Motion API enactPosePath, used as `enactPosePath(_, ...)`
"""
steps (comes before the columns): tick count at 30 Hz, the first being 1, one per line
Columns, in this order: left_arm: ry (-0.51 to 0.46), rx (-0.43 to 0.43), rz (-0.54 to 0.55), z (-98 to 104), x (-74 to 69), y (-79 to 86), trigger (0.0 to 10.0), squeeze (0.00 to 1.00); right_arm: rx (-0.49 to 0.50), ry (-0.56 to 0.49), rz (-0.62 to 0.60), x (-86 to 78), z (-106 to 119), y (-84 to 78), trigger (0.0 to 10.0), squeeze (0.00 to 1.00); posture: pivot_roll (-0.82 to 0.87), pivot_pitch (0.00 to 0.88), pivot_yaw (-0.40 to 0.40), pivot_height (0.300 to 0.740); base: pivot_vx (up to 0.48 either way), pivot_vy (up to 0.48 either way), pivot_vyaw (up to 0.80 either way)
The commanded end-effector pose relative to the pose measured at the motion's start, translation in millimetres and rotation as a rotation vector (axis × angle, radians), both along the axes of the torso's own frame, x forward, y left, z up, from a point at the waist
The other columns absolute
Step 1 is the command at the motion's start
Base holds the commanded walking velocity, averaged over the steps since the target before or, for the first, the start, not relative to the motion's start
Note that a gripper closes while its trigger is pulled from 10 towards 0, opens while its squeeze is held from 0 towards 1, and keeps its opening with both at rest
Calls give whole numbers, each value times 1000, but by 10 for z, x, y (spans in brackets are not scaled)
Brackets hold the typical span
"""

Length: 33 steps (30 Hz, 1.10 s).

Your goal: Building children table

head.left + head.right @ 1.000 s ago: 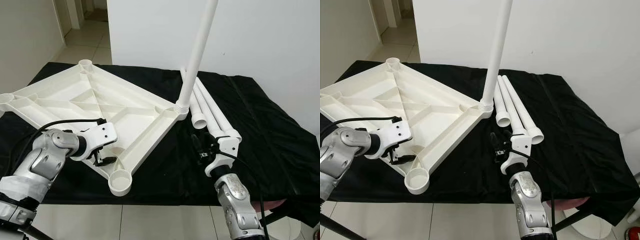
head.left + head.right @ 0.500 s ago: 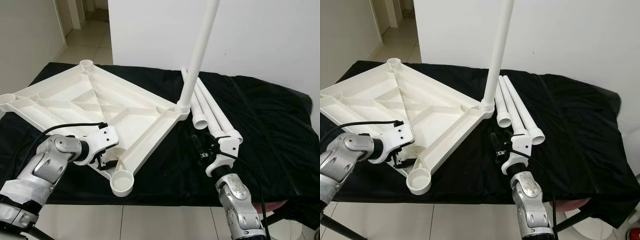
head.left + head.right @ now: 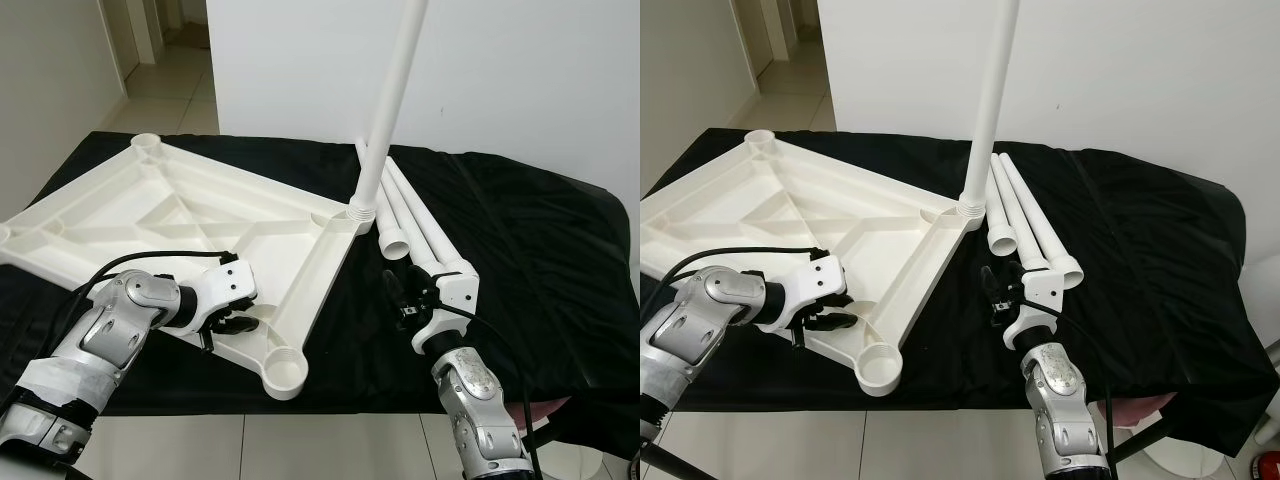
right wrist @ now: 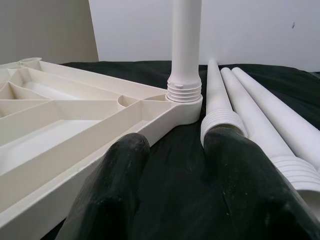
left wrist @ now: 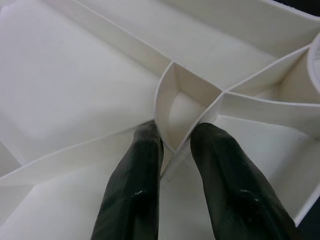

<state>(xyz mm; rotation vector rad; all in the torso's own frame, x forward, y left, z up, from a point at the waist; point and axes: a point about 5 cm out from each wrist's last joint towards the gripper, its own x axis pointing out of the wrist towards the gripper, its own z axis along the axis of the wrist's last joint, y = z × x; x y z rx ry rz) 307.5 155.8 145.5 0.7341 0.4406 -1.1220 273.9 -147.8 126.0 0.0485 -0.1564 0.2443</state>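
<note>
A white plastic tabletop [image 3: 130, 210] lies upside down on the black cloth, ribs facing up. One white leg [image 3: 385, 110] stands upright, screwed into the tabletop's right corner. Three loose legs [image 3: 420, 215] lie side by side just right of that corner. My left gripper [image 3: 228, 322] is shut on a rib of the tabletop near its front corner socket [image 3: 285, 372]; in the left wrist view the fingers [image 5: 137, 165] pinch a rib junction. My right gripper [image 3: 400, 295] is open and holds nothing, low over the cloth in front of the loose legs' threaded ends [image 4: 222, 120].
The black-draped table [image 3: 540, 260] reaches a white wall behind. Its front edge runs just below the tabletop's near corner. Tiled floor and a doorway [image 3: 150, 50] lie at the back left. Bare cloth spreads right of the loose legs.
The tabletop has swung about its legged corner: its front socket moved right, its far corner left. My left gripper went right with it. The right gripper stayed put.
</note>
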Motion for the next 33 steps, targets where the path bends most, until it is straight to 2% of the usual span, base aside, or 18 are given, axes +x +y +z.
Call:
enactPosePath(1, 118, 7, -40, -184, -93, -39, 1529, 0, -21, 1, 1, -3, -14, -20, 10000, 0, -31, 0, -46, 740, 0, 0, 0)
enactPosePath(10, 107, -23, -10, -227, -86, -113, 1569, 0, -22, 0, -2, -8, -13, -27, 10000, 0, -36, 0, -45, 740, 0, 0, 0)
enactPosePath(11, 102, -31, 1, -231, -76, -128, 2157, 0, -23, -1, -2, -8, -12, -28, 10000, 0, -36, 0, -45, 740, 0, 0, 0)
enactPosePath(12, 86, -41, 44, -237, -36, -138, 275, 0, -25, -2, -4, -5, -9, -32, 10000, 0, -38, 0, -45, 740, 0, 0, 0)
enactPosePath(13, 73, -51, 90, -242, 6, -140, 0, 0, -25, -3, -4, -3, -7, -34, 10000, 0, -38, 0, -45, 740, 0, 0, 0)
enactPosePath(15, 73, -51, 90, -242, 6, -140, 0, 0, -25, -3, -4, -3, -7, -34, 10000, 0, -38, 0, -45, 740, 0, 0, 0)
enactPosePath(18, 44, -40, 220, -264, 117, -77, 0, 0, -26, -3, 0, -4, -9, -26, 10000, 0, -36, 0, -48, 740, 0, 0, 0)
enactPosePath(19, 44, -40, 220, -264, 117, -77, 0, 0, -26, -3, 0, -4, -9, -26, 10000, 0, -36, 0, -48, 740, 0, 0, 0)
enactPosePath(22, 11, -9, 309, -287, 176, -11, 0, 0, -28, -2, 4, -5, -13, -20, 10000, 0, -35, 0, -49, 740, 0, 0, 0)
enactPosePath(27, -6, 1, 342, -292, 191, 0, 0, 0, -27, -3, 4, -3, -12, -19, 10000, 0, -35, 0, -47, 740, 0, 0, 0)
enactPosePath(28, 7, -24, 322, -279, 171, -41, 8941, 0, -27, -3, 4, -3, -11, -17, 10000, 0, -34, 0, -48, 740, 0, 0, 0)
enactPosePath(29, 16, -50, 293, -259, 148, -74, 10000, 0, -27, -4, 5, -2, -11, -14, 10000, 0, -34, 0, -48, 740, 0, 0, 0)
enactPosePath(31, 26, -52, 228, -247, 100, -101, 10000, 0, -28, -3, 6, -1, -13, -10, 10000, 0, -34, 0, -48, 740, 0, 0, 0)
enactPosePath(32, 26, -52, 228, -247, 100, -101, 10000, 0, -28, -3, 6, -1, -13, -10, 10000, 0, -34, 0, -48, 740, 0, 0, 0)
enactPosePath(33, 38, -61, 220, -240, 89, -98, 10000, 180, -29, -2, 8, -1, -16, -6, 10000, 0, -29, 0, -49, 740, 0, 0, 0)
